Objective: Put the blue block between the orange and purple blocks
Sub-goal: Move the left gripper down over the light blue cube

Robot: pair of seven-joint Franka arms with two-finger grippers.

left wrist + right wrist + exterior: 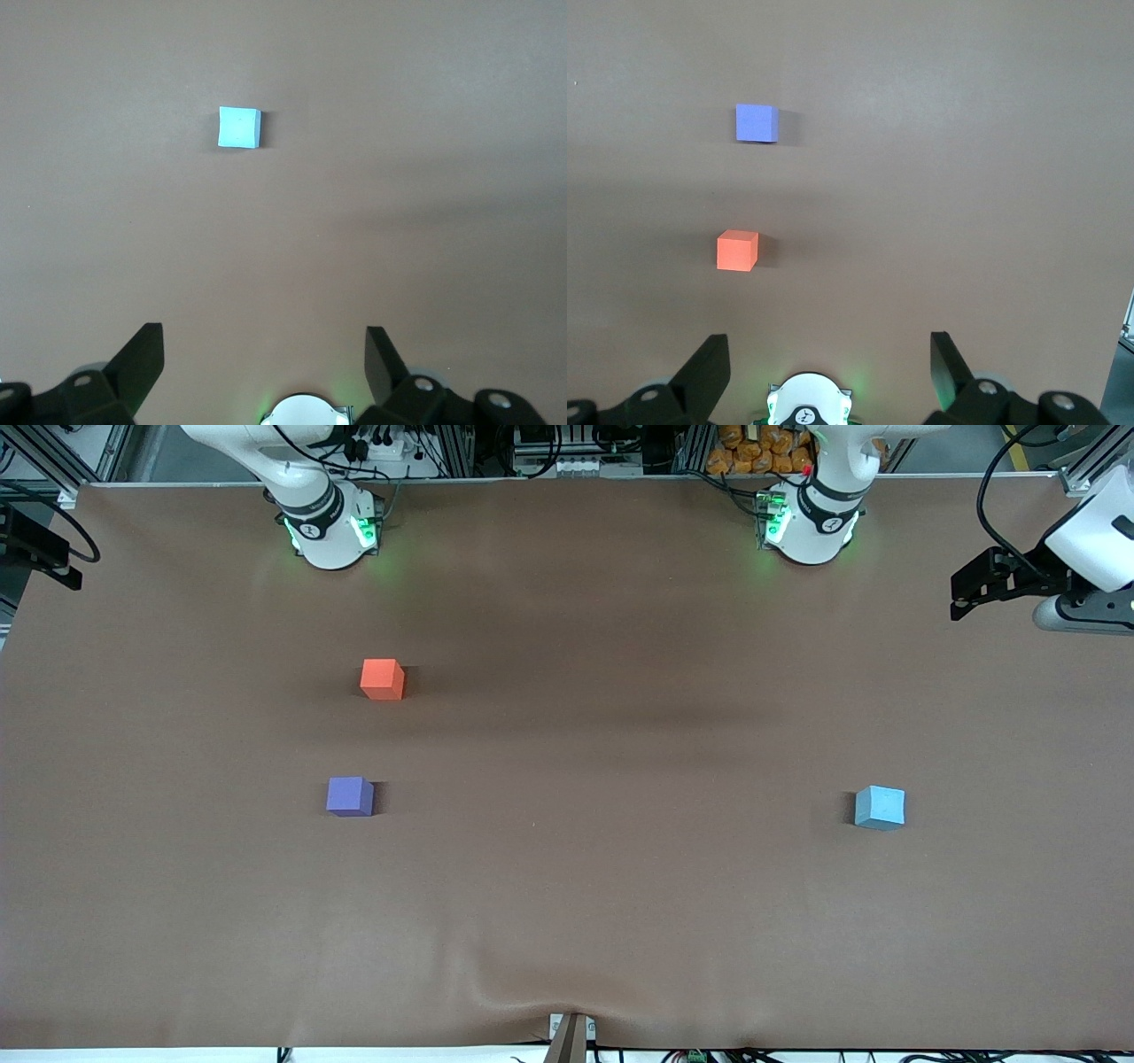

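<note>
The light blue block (880,808) sits alone on the brown table toward the left arm's end; it also shows in the left wrist view (239,127). The orange block (383,678) and the purple block (350,795) sit toward the right arm's end, well apart, with the purple one nearer the front camera. Both show in the right wrist view, orange (737,250) and purple (757,123). My left gripper (264,341) is open and empty, held high near its base. My right gripper (829,347) is open and empty, also high near its base.
The table is covered with a brown cloth (602,886), slightly wrinkled at the front edge. The two arm bases, the right arm's (328,527) and the left arm's (811,522), stand along the table's back edge. A small bracket (570,1036) sits at the front edge.
</note>
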